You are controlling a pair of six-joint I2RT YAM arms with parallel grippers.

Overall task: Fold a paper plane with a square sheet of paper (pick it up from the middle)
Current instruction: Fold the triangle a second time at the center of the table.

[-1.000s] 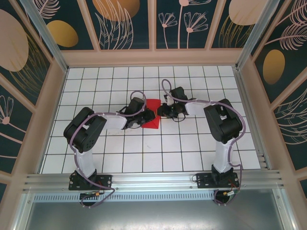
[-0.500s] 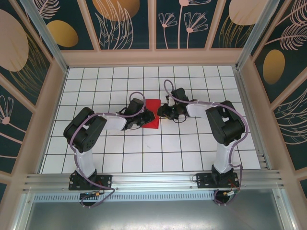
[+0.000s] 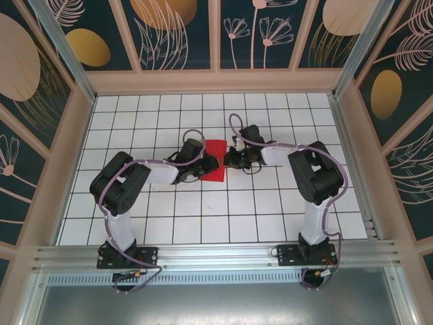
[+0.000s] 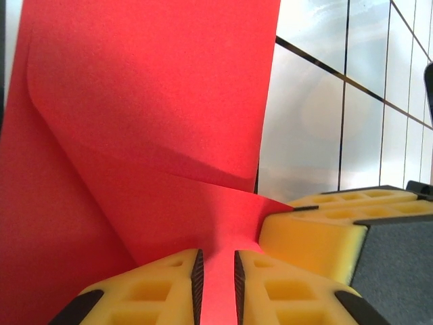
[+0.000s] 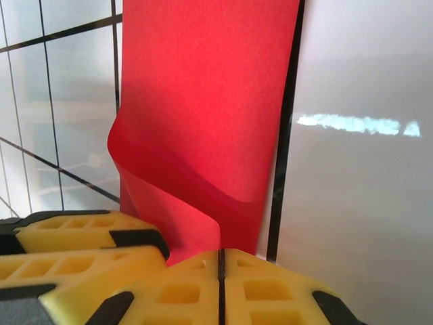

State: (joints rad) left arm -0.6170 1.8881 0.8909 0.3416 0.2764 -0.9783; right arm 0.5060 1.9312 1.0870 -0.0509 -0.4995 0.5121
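The square sheet of paper (image 3: 216, 157), bright red and folded into a creased wedge, lies on the tiled table between both arms. In the left wrist view the paper (image 4: 149, 101) shows a diagonal fold, and my left gripper (image 4: 215, 274) stands over its near part with the jaws a narrow gap apart and red showing through the gap. My right gripper (image 5: 220, 256) is shut, pinching a lifted, curling edge of the paper (image 5: 210, 88). From above, the left gripper (image 3: 204, 170) and the right gripper (image 3: 229, 160) meet at the sheet's opposite sides.
White tiled table (image 3: 223, 210) with dark grid lines, walled by a beige frame (image 3: 216, 81) and patterned panels. The two grippers stand almost touching; the right one's yellow finger (image 4: 318, 233) sits just right of my left jaws.
The right gripper's jaws have closed onto the paper's edge, and it has shifted slightly left. The left gripper and the sheet have hardly moved.
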